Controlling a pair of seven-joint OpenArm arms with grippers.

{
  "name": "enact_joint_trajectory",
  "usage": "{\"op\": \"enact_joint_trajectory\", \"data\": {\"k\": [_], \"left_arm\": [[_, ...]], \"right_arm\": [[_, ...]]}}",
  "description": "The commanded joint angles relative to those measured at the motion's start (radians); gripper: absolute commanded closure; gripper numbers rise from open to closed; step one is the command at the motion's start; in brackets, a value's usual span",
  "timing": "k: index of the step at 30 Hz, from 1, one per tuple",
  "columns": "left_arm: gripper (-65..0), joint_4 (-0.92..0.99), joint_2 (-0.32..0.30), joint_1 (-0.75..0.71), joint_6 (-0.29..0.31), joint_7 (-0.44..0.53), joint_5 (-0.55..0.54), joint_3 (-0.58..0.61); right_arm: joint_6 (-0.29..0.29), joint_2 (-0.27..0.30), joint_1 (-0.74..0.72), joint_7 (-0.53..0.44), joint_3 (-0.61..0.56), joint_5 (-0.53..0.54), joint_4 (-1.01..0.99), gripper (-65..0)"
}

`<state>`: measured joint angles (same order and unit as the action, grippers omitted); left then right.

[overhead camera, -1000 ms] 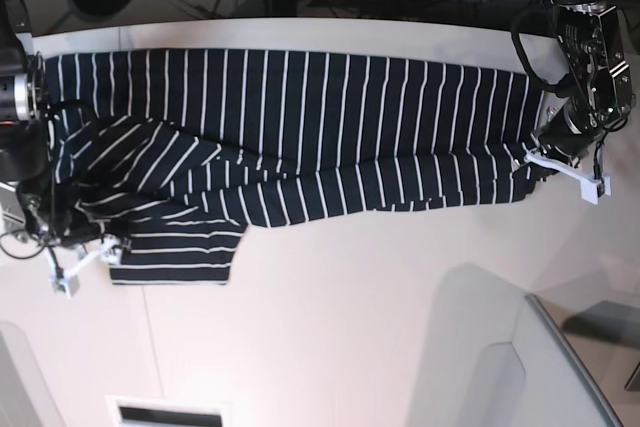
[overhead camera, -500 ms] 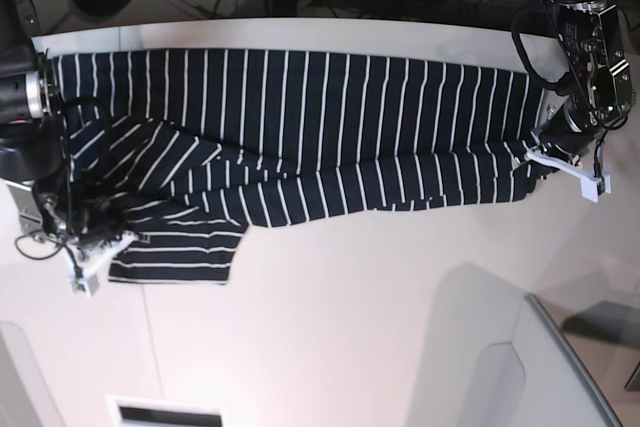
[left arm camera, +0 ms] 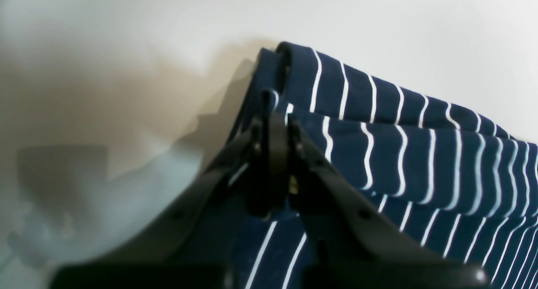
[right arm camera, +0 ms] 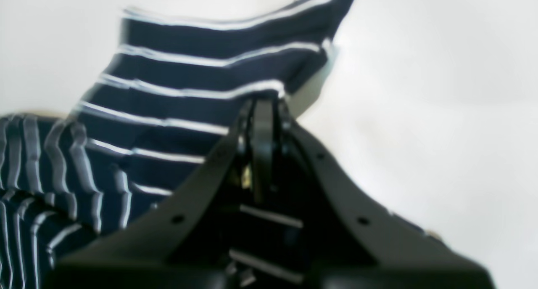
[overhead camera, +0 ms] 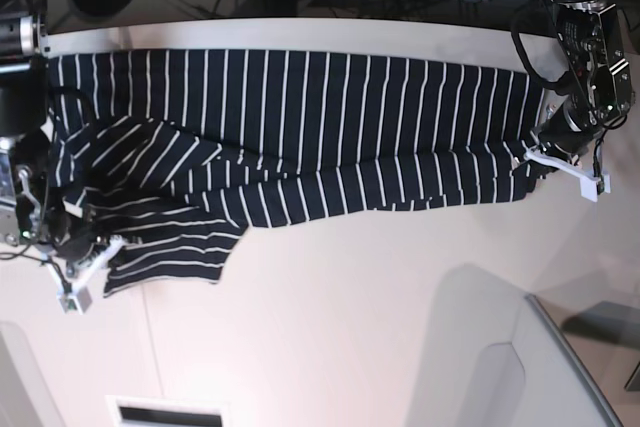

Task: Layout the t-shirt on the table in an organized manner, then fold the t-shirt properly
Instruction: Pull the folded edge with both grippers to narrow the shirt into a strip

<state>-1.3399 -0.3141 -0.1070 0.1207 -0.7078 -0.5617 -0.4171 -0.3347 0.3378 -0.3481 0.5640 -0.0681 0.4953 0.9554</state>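
Counting for you, operator: one t-shirt (overhead camera: 300,132), one table (overhead camera: 350,327), two grippers. T-shirt lies spread along table's far edge (sleeve bunched at one end). Left gripper (left arm camera: 275,112) clamped on hem corner. Right gripper (right arm camera: 262,106) pinched closed on sleeve edge, fabric between jaws.

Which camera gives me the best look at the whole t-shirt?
The base view: the t-shirt lies spread across the table. Each wrist view shows only a striped edge pinched in the left gripper or right gripper.
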Motion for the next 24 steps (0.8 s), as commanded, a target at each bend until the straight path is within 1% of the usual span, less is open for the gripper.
{"op": "enact_joint_trajectory", "data": {"k": [1,3,9,11,14,17,20,24], "left_arm": [[0.0,-0.019,-0.02,0.01,0.003,0.02,-0.005,-0.007],[0.0,-0.019,-0.021,0.011,0.003,0.02,-0.005,-0.007],[0.0,-0.019,-0.036,0.017,0.003,0.02,-0.005,-0.006],[0.0,-0.019,-0.053,0.019,0.003,0.02,-0.005,-0.006],[0.0,-0.019,-0.058,0.019,0.003,0.02,-0.005,-0.006],[0.0,-0.019,-0.059,0.02,0.003,0.02,-0.005,-0.006],[0.0,-0.019,-0.059,0.02,0.003,0.02,-0.005,-0.006],[0.0,-0.019,-0.059,0.02,0.003,0.02,-0.005,0.008]], "right_arm": [[-0.005,0.014,-0.004,0.034,0.044,0.012,0.087,0.0],[-0.005,0.007,0.056,0.136,0.115,0.012,0.23,0.0],[-0.004,0.004,0.22,0.327,0.205,0.013,0.575,0.0],[-0.004,-0.004,0.269,0.385,0.247,0.015,0.643,0.0],[-0.004,-0.036,0.337,0.466,0.32,0.015,0.725,0.0],[-0.008,-0.07,0.406,0.506,0.357,0.015,0.793,0.0],[-0.008,-0.09,0.467,0.514,0.357,0.015,0.842,0.0],[-0.007,-0.116,0.515,0.514,0.357,0.015,0.851,0.0]]}}
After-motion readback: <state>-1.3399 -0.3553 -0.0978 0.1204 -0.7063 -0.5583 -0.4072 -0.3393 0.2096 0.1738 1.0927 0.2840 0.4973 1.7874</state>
